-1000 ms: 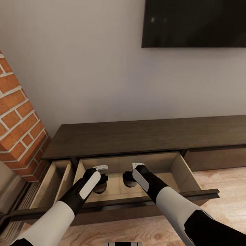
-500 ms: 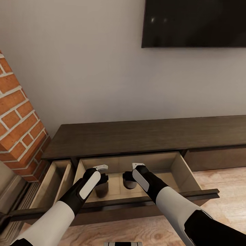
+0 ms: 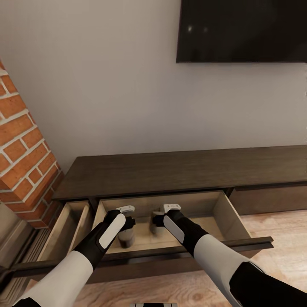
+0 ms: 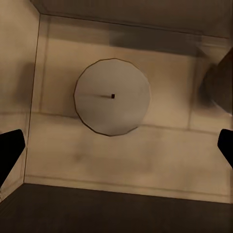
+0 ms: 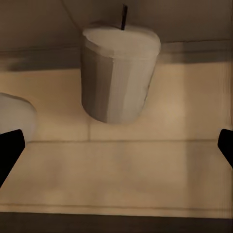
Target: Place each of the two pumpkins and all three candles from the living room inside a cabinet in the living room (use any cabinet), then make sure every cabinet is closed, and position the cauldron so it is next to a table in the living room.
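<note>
The dark-brown cabinet (image 3: 179,168) has a wide drawer (image 3: 232,219) pulled out, and both arms reach into it. My left gripper (image 3: 126,227) hangs open above a cream candle (image 3: 125,239) that stands on the drawer floor. The left wrist view looks down on this candle (image 4: 111,97) with its wick, between the widely spread fingertips (image 4: 10,154) of the left gripper (image 4: 116,150). My right gripper (image 3: 157,221) is open too. A second candle (image 5: 119,73) lies ahead of the right gripper (image 5: 116,150), clear of its fingers (image 5: 224,145). The second candle (image 3: 153,225) shows pale beside the right hand.
A narrower drawer (image 3: 70,228) stands open at the left, beside the red brick chimney (image 3: 21,145). The long drawer front (image 3: 256,244) juts toward me. A black television (image 3: 243,30) hangs on the wall. Wood plank floor (image 3: 281,238) lies at the right.
Both grippers have let go of their candles, which are now in the drawer. The right hand shifted slightly left. The whole view tilted a little.
</note>
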### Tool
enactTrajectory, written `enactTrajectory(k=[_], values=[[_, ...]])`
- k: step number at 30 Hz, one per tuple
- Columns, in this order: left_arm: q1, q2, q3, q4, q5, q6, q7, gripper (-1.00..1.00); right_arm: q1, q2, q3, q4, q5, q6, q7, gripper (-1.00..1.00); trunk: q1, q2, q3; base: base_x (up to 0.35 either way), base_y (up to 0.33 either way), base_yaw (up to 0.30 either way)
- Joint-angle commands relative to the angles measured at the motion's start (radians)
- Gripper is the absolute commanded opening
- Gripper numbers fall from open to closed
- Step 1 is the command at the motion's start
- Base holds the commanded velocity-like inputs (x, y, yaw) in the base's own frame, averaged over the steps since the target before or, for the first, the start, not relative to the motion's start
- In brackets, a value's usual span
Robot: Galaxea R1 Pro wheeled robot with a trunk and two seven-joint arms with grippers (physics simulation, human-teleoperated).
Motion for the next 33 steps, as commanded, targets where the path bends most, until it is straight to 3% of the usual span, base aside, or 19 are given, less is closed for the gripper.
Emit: enactTrajectory(k=[1, 33], values=[[-0.001, 0.001, -0.002, -0.001, 0.01, 0.0, 0.01, 1.0, -0.001, 0.0, 0.005, 0.001, -0.008, 0.002, -0.008, 1.0, -0.001, 0.0, 0.003, 0.0, 0.0, 0.0], [-0.001, 0.001, 0.011, -0.002, 0.027, 0.015, 0.009, 1.0, -0.003, -0.001, 0.005, -0.009, -0.019, 0.014, -0.01, 1.0, -0.015, 0.007, 0.127, -0.042, 0.005, 0.0]])
